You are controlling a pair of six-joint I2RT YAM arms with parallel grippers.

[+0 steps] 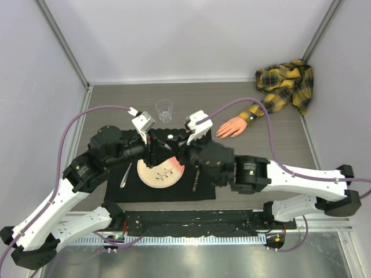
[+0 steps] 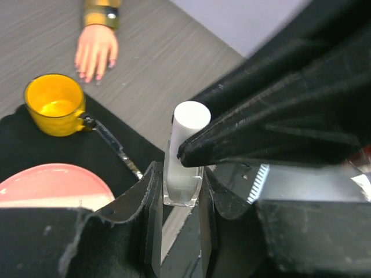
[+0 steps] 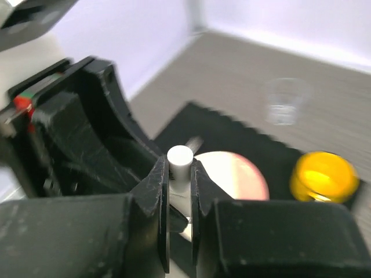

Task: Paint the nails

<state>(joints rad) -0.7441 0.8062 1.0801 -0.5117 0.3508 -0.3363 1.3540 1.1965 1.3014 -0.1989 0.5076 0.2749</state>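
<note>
A pale mannequin hand lies palm down on the table, its plaid sleeve trailing to the back right corner. Its nails show as tiny pinkish tips in the left wrist view. My left gripper is shut on the clear base of a small bottle, held upright. My right gripper is shut on the bottle's white cap from the other side. Both grippers meet above the plate, left gripper facing right gripper, well left of the hand.
A black mat carries a pink plate, a spoon and a dark utensil. A yellow cup stands at the mat's far edge. A clear plastic cup stands behind the grippers.
</note>
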